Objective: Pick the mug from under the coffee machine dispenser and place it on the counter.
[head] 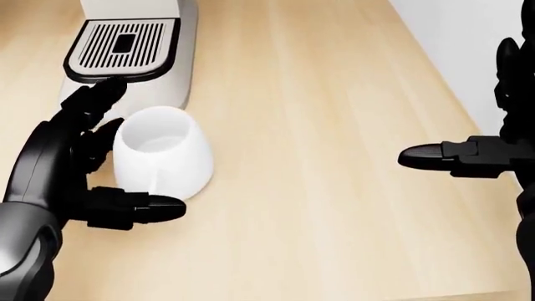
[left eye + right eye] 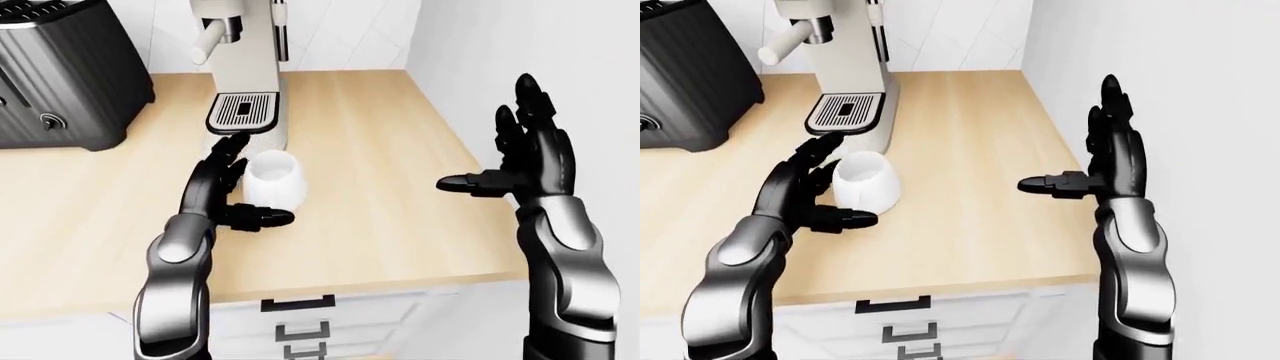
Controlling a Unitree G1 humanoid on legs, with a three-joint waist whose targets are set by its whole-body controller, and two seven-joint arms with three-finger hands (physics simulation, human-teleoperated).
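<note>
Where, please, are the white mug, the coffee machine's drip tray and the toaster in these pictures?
white mug [image 1: 163,155]: head view, on its outer side wall.
drip tray [image 1: 123,44]: head view, on the slotted metal grille.
toaster [image 2: 65,71]: left-eye view, on its dark ribbed side panel.

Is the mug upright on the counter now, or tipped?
Upright: the mug stands mouth-up on the counter, the left hand open beside it.
</note>
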